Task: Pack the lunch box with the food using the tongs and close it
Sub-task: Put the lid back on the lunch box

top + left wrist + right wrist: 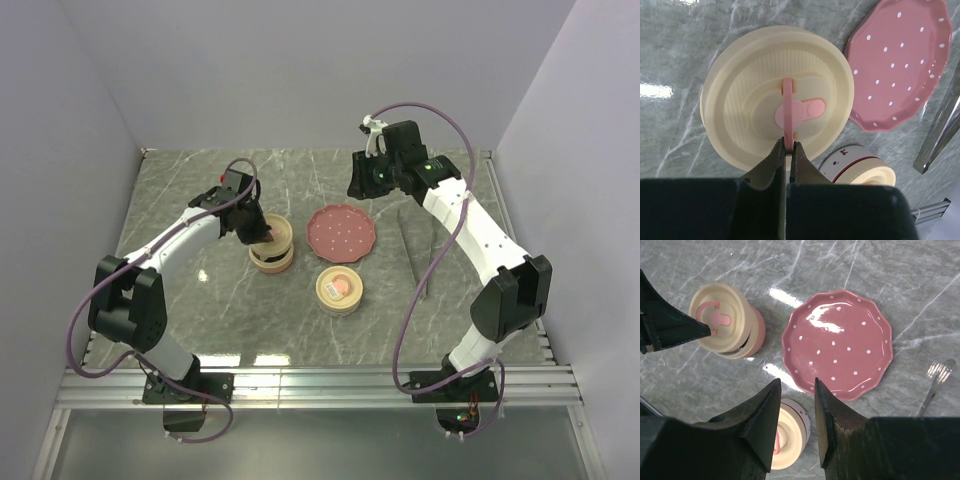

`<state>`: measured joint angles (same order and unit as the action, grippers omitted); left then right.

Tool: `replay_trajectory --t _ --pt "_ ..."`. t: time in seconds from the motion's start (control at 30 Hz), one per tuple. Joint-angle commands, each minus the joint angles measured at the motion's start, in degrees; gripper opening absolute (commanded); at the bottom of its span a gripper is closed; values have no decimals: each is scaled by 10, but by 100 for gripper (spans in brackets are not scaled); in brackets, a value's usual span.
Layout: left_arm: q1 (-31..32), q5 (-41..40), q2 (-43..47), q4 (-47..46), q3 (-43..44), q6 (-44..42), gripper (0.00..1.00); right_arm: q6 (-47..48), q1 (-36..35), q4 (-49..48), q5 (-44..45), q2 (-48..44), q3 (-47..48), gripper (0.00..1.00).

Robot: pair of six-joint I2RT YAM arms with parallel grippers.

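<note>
My left gripper is shut on the pink handle of the cream lunch box lid. The lid rests slightly askew over a cream and pink lunch box tier. A second tier stands open nearer the arms, with pink-orange food inside. The red dotted plate holds nothing. The grey tongs lie on the table right of the plate. My right gripper hangs open and empty above the plate's far side.
The grey marble table is walled at the back and both sides. A metal rail runs along the near edge by the arm bases. The left arm's cable loops out to the left.
</note>
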<state>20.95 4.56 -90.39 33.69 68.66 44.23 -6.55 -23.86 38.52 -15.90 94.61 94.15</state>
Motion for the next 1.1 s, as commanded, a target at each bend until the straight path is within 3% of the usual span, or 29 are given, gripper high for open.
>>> replay_trajectory --t 0.0,0.53,1.07 --pt "3 12 -3 -20 -5 18 0 -3 -3 -18 -8 -22 5 41" --pt "4 54 -18 -54 -57 52 0 -3 -3 -15 -11 -15 8 41" --pt "3 -11 34 -27 -81 80 0 -2 -3 -13 -19 -2 13 41"
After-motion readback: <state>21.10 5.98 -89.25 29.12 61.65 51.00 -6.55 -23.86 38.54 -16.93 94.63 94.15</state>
